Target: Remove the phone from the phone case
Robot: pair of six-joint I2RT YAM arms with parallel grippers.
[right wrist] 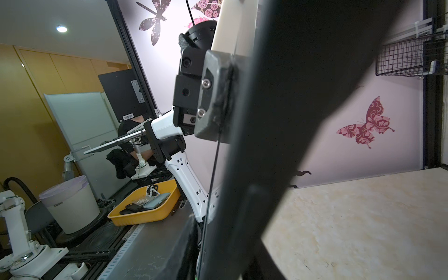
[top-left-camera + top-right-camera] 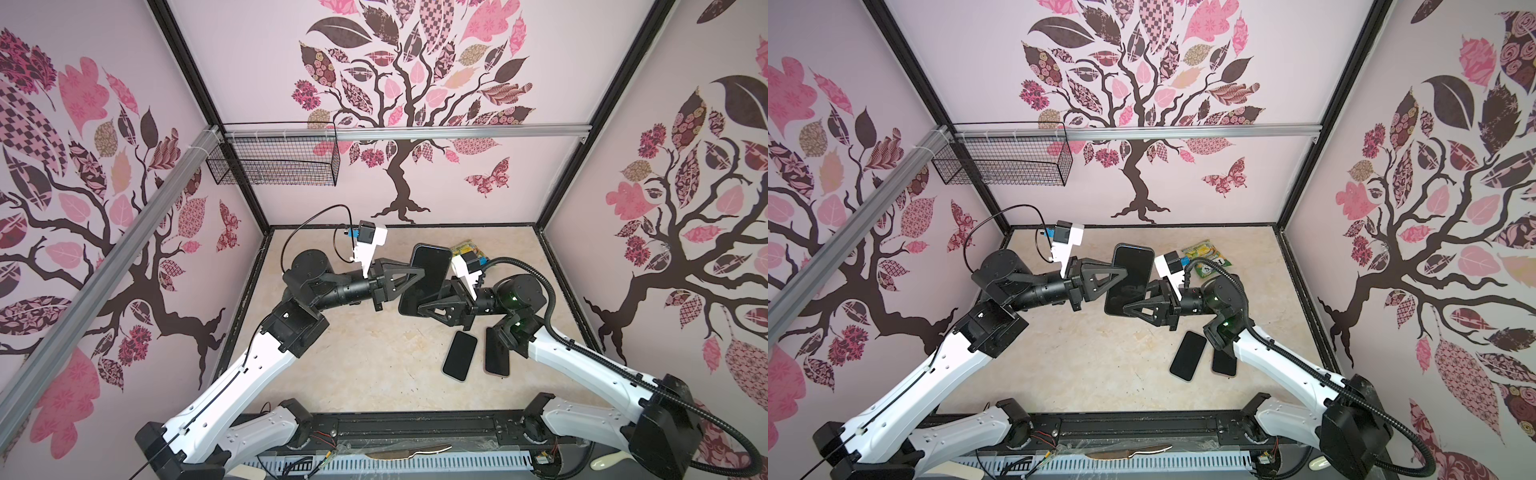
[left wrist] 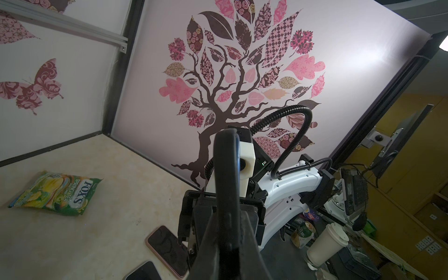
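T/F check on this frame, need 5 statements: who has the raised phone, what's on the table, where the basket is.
1. The left gripper is shut on the held phone, which is up off the table. True.
2. A second phone and a third phone lie side by side on the table. True.
3. The snack bag sits inside the wire basket. False: it lies on the table near the back wall.
4. The right gripper is parked at the table's front edge, away from the held phone. False: it is at that phone's lower end.
5. The wire basket hangs from the rail on the back wall. True.
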